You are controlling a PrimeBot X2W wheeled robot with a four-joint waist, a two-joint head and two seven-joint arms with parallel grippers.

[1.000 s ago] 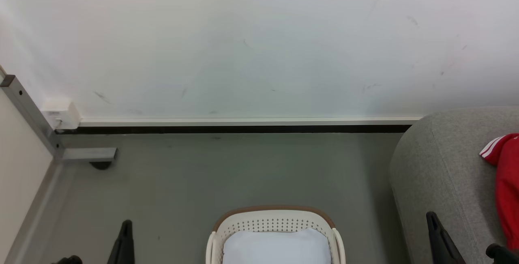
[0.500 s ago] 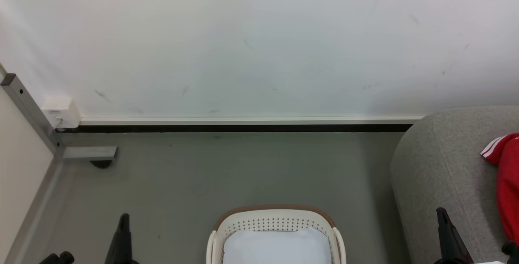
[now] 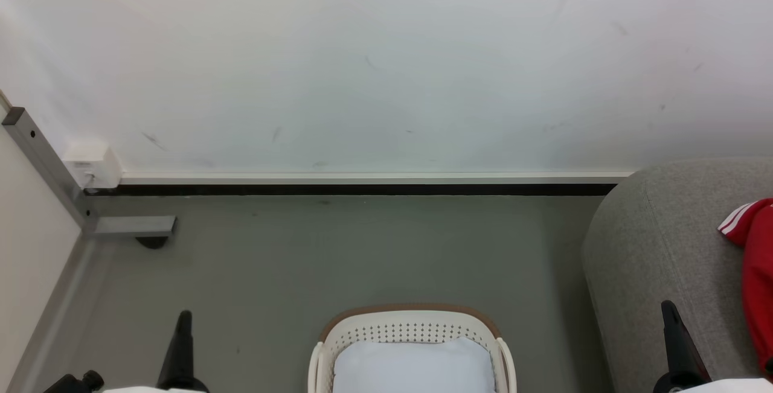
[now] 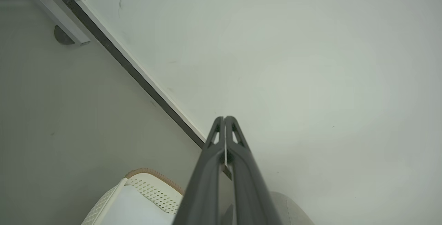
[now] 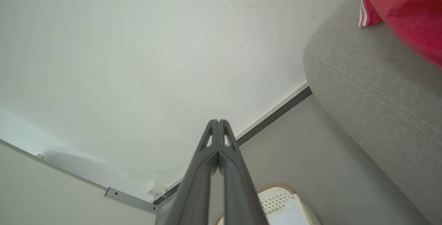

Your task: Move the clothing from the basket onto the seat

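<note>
**Red shirt on the seat, both my grippers shut and empty**

My left gripper (image 4: 224,118) is closed, its two dark fingers pressed tip to tip with nothing between them. My right gripper (image 5: 218,121) is closed the same way and holds nothing. One hangs left of the basket (image 3: 410,310), the other right of it, both apart from it.

The basket sits on the grey floor (image 3: 302,260) between them. Inside it I can see the pale blue-white liner (image 3: 413,366), though its near part is cut off. Right of the basket, and apart from it, rises the grey seat (image 3: 652,248). The clothing (image 3: 758,272), a red shirt, lies on top of that seat, farther right of the basket than my right gripper.

I judge the carrying done and the task at its end. The next move calls for no grasp, only holding both arms clear of the basket.
</note>
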